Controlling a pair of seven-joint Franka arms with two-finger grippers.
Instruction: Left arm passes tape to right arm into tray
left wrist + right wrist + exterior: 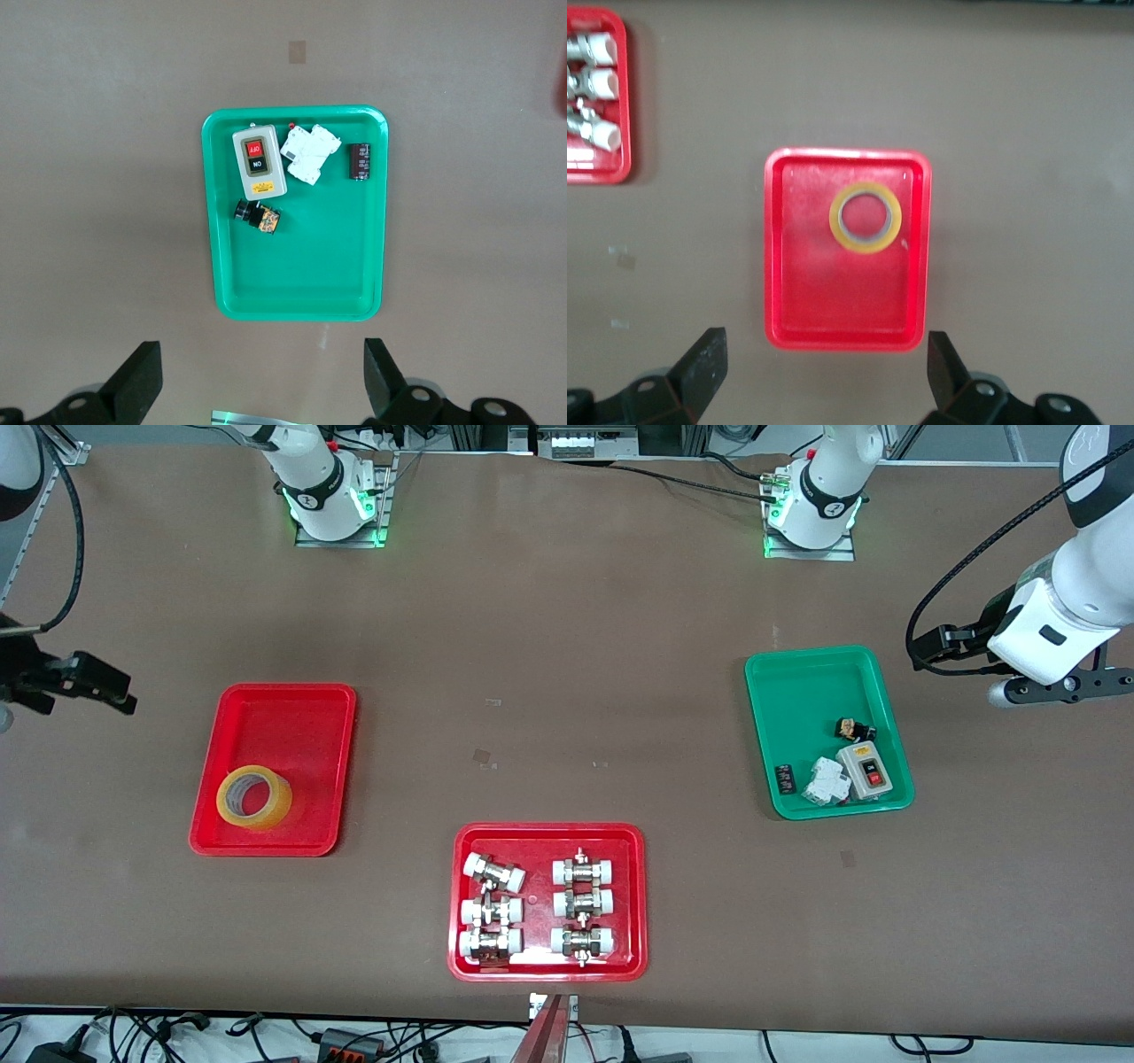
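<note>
The yellow tape (pixel 254 796) lies flat in the plain red tray (pixel 283 708), in the corner nearer the front camera, at the right arm's end of the table. From the right wrist view, the tape (pixel 866 217) rests inside the tray (pixel 833 301). My right gripper (pixel 826 359) hangs high over bare table just off the tray's rim, open and holding nothing; it sits at the picture's edge in the front view (pixel 18 686). My left gripper (pixel 1067 685) is raised at the left arm's end, open and empty (pixel 263 367), over bare table beside the green tray.
A green tray (pixel 797 682) holds a grey switch box (pixel 866 769), a white breaker (pixel 826 781) and small dark parts. A second red tray (pixel 547 834) with several metal-and-white pipe fittings sits nearest the front camera. The arm bases stand along the table's edge farthest from the front camera.
</note>
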